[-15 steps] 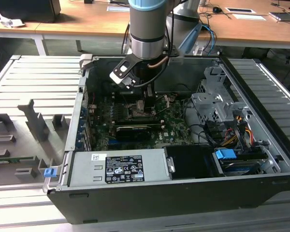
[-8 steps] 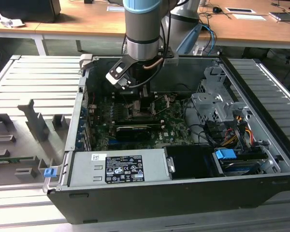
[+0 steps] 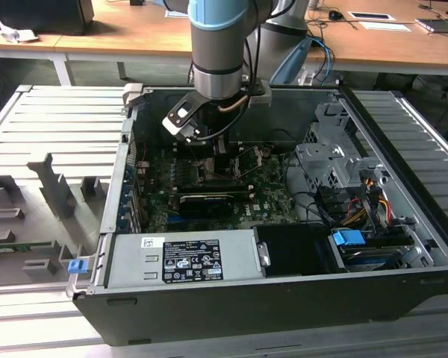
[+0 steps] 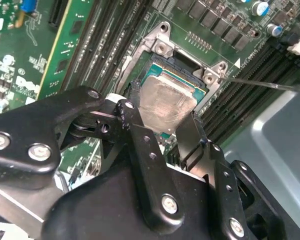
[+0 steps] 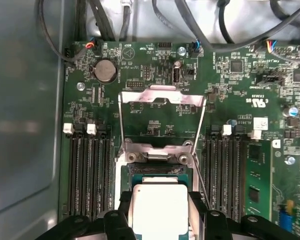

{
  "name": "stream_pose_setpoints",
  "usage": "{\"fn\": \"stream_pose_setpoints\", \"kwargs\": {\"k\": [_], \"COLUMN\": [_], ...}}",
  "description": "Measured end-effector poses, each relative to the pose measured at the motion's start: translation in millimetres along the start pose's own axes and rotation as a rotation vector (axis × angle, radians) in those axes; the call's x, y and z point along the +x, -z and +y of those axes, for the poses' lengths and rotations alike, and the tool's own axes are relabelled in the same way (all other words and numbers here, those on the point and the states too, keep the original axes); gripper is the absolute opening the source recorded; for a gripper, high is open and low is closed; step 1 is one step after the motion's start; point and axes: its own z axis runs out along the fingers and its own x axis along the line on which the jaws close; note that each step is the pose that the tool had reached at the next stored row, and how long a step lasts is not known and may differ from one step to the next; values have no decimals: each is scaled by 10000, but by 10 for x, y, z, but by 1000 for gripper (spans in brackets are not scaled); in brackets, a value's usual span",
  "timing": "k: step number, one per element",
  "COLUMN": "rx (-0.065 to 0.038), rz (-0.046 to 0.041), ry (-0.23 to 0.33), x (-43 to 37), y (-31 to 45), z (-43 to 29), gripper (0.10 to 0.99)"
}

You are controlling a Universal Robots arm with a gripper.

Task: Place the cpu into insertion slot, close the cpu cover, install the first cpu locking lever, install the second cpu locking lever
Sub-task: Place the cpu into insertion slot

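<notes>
My gripper is shut on the cpu, a flat square chip with a dull silver face, one finger on each of two opposite edges. The chip sits low over the insertion slot, whose dark far edge and silvery rim show beyond it. In the first wrist view the cpu covers most of the insertion slot, and the cpu cover is flipped open beyond the socket, green board showing through its window. A thin locking lever runs beside the socket. In the exterior view the gripper reaches down into the computer case.
Rows of black memory slots flank the socket on both sides. A long black card lies across the board, with the power supply in front and a drive cage with cables at the exterior view's right. The case wall stands close by.
</notes>
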Motion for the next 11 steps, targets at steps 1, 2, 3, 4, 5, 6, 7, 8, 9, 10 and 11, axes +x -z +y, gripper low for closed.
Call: {"fn": "stream_pose_setpoints", "kwargs": {"k": [1,2,3,4,5,6,7,8,9,10,11], "rx": [2,4,4,4,5,1,-2,-3,-3,-3,-3], "rz": [0,0,1,5,5,-2,-11,-12,-13,-13,-14], "ry": [-11,-12,-15,-19,-27,-149,-285,-309,-310,-313,-313], "x": [0,-1,-1,-1,-1,-1,0,1,2,3,4], "y": [-13,-20,-24,-29,-36,-48,-56,-61,-66,-73,-79], "z": [-1,1,6,12,15,14,14,14,14,13,12], "gripper": [529,529,529,529,529,529,529,529,529,529,529]}}
